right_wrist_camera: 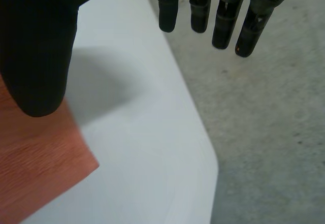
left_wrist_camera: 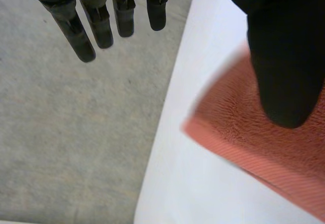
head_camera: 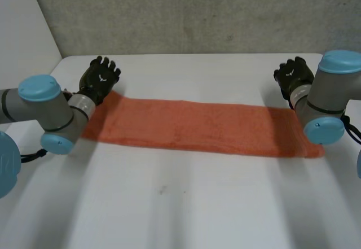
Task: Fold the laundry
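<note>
Both left hand [head_camera: 100, 78] and right hand [head_camera: 293, 75] hang open; we judge the limp, light towel [head_camera: 197, 127] best pinched at its nine and three o'clock ends.

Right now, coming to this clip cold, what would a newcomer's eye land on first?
The long orange towel stands out first, lying flat in a strip across the white table. Next come the two black hands: the left hand is at the towel's far left corner and the right hand at its far right corner. Both are open, with straight fingers and nothing gripped.
</note>
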Available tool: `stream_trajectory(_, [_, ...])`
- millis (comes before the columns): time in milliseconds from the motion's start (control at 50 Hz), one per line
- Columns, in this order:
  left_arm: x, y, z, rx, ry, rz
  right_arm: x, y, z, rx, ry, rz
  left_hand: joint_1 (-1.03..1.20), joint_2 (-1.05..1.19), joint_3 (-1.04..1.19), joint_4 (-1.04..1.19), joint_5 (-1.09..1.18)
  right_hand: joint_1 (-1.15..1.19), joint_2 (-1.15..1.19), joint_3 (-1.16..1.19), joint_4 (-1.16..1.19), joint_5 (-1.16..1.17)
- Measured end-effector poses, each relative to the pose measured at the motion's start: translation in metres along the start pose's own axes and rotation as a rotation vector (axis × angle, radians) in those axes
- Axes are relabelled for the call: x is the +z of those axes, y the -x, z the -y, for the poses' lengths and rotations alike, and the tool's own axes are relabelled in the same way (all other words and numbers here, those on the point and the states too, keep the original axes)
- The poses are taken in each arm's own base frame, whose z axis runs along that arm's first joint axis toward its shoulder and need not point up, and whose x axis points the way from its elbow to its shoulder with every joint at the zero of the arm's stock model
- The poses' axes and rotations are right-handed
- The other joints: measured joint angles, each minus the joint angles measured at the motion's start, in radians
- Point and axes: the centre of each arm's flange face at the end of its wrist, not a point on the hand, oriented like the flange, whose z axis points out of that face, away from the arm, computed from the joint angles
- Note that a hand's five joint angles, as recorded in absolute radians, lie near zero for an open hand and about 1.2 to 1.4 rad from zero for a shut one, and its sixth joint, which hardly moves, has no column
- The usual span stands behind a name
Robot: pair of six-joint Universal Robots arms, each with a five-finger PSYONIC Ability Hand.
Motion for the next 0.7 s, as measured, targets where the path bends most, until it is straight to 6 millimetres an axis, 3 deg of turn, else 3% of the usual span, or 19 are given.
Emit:
stream_trajectory(80, [-0.002, 0.000, 0.011, 0.005, -0.042, 0.032, 0.001, -0.007, 0.009, 0.043, -0.038, -0.047, -0.002, -0.033, -0.027, -0.024, -0.021, -0.010, -0.031, -0.034, -0.019, -0.025])
stream_trajectory(160, [-0.008, 0.004, 0.021, 0.009, -0.068, 0.058, -0.007, -0.027, 0.023, 0.118, -0.074, -0.088, -0.002, -0.033, -0.027, -0.024, -0.021, -0.010, -0.031, -0.034, -0.019, -0.025])
stream_trajectory(260, [-0.025, 0.013, 0.037, 0.004, -0.074, 0.064, -0.035, -0.054, 0.041, 0.214, -0.096, -0.093, -0.002, -0.033, -0.027, -0.024, -0.021, -0.010, -0.031, -0.034, -0.019, -0.025])
stream_trajectory(300, [-0.029, 0.014, 0.039, 0.000, -0.073, 0.061, -0.039, -0.055, 0.042, 0.219, -0.096, -0.087, -0.002, -0.033, -0.027, -0.024, -0.021, -0.010, -0.031, -0.034, -0.019, -0.025])
stream_trajectory(340, [-0.050, 0.019, 0.049, -0.035, -0.060, 0.042, -0.070, -0.058, 0.046, 0.246, -0.073, -0.009, -0.002, -0.033, -0.027, -0.024, -0.021, -0.010, -0.031, -0.034, -0.019, -0.025])
stream_trajectory(380, [-0.055, 0.020, 0.051, -0.047, -0.057, 0.038, -0.075, -0.058, 0.046, 0.249, -0.065, 0.008, -0.002, -0.033, -0.027, -0.024, -0.021, -0.010, -0.031, -0.034, -0.019, -0.025])
stream_trajectory(400, [-0.070, 0.022, 0.057, -0.090, -0.048, 0.025, -0.093, -0.055, 0.041, 0.259, -0.030, 0.070, -0.002, -0.033, -0.027, -0.024, -0.021, -0.010, -0.031, -0.034, -0.019, -0.025])
stream_trajectory(480, [-0.088, 0.024, 0.063, -0.164, -0.039, 0.012, -0.110, -0.051, 0.029, 0.282, 0.026, 0.139, -0.002, -0.033, -0.027, -0.024, -0.021, -0.009, -0.028, -0.031, -0.018, -0.024])
stream_trajectory(500, [-0.099, 0.025, 0.067, -0.232, -0.032, 0.003, -0.119, -0.047, 0.018, 0.313, 0.072, 0.185, -0.002, -0.033, -0.027, -0.024, -0.021, -0.004, -0.005, -0.003, -0.011, -0.010])
stream_trajectory(540, [-0.104, 0.024, 0.068, -0.265, -0.029, -0.001, -0.122, -0.045, 0.014, 0.325, 0.086, 0.198, -0.002, -0.033, -0.027, -0.024, -0.021, -0.004, -0.001, -0.001, -0.008, -0.007])
stream_trajectory(560, [-0.112, 0.023, 0.069, -0.332, -0.021, -0.009, -0.129, -0.040, 0.002, 0.366, 0.127, 0.236, -0.002, -0.033, -0.027, -0.024, -0.021, 0.034, 0.050, 0.054, 0.044, 0.036])
stream_trajectory(700, [-0.130, 0.016, 0.067, -0.535, 0.022, -0.031, -0.135, -0.026, -0.033, 0.469, 0.184, 0.288, -0.002, -0.033, -0.027, -0.024, -0.021, 0.121, 0.135, 0.147, 0.142, 0.119])
